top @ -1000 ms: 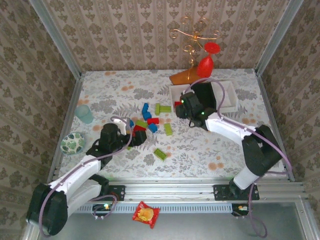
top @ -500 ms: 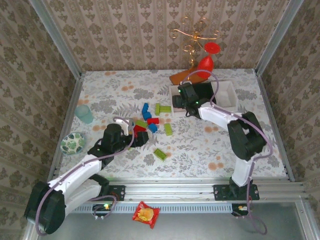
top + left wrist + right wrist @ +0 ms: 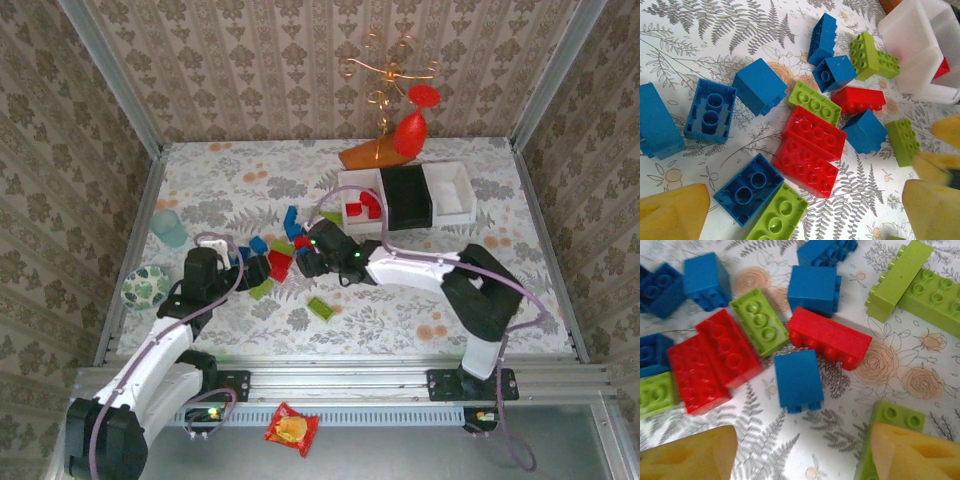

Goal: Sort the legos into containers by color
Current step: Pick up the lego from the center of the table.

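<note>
Red, blue and lime legos (image 3: 288, 238) lie in a loose pile mid-table. My left gripper (image 3: 258, 270) hovers open at the pile's left edge. Its yellow fingers (image 3: 675, 212) straddle an upturned blue brick (image 3: 747, 187), a green brick (image 3: 775, 215) and two joined red bricks (image 3: 807, 155). My right gripper (image 3: 308, 258) is open over the pile's right side, a blue brick (image 3: 797, 380) just ahead of its jaws. One of its fingers (image 3: 915, 452) rests over a green brick (image 3: 895, 417). Three containers stand in a row at the back. The left white one (image 3: 345, 195) holds red bricks (image 3: 360, 207), then come the black one (image 3: 405, 195) and the right white one (image 3: 455, 190).
A teal cup (image 3: 170, 228) and a patterned bowl (image 3: 146, 286) sit at the left edge. A gold wire stand with a red ornament (image 3: 410, 128) is behind the containers. One green brick (image 3: 322, 308) lies alone near the front. A red snack packet (image 3: 292, 428) lies below the table's rail.
The right arm swung from over the left white container down and left to the pile. Red bricks now show in that container. The left gripper drew back slightly to the left.
</note>
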Motion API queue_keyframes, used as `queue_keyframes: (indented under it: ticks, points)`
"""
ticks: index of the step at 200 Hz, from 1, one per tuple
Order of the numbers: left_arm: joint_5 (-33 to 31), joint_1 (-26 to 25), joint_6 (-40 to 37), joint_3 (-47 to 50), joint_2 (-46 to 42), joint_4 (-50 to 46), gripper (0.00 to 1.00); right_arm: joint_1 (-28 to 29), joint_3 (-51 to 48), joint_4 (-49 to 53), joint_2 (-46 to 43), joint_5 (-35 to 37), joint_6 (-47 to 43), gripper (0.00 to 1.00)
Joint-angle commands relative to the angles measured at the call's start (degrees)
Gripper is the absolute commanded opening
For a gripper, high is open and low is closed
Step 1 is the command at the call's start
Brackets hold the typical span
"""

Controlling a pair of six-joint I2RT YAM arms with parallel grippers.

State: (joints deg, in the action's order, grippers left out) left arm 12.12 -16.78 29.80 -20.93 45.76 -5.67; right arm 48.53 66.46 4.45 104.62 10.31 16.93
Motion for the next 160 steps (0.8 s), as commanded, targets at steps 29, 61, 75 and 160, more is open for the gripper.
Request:
queue_keyframes:
  ticks: [29,61,75,160]
  points:
    - [3.3,0.3,1.3,0.2,-1.2,-0.1,1.0,-3.1,13.6,5.1,10.8,1.1,-3.7,0.69]
    - [2.5,0.4,1.1,0.3,-3.5,-1.9,1.0,-3.7,19.1,9.3,15.5,1.1,-6.1,0.75]
    - [1.9,0.4,1.1,0.4,-4.7,-2.2,1.0,-4.1,20.1,10.1,16.6,0.9,-6.9,0.76]
    - [2.0,0.4,1.3,-0.1,-4.1,-1.1,1.0,-7.3,25.4,15.1,20.9,-2.6,-7.3,0.68]
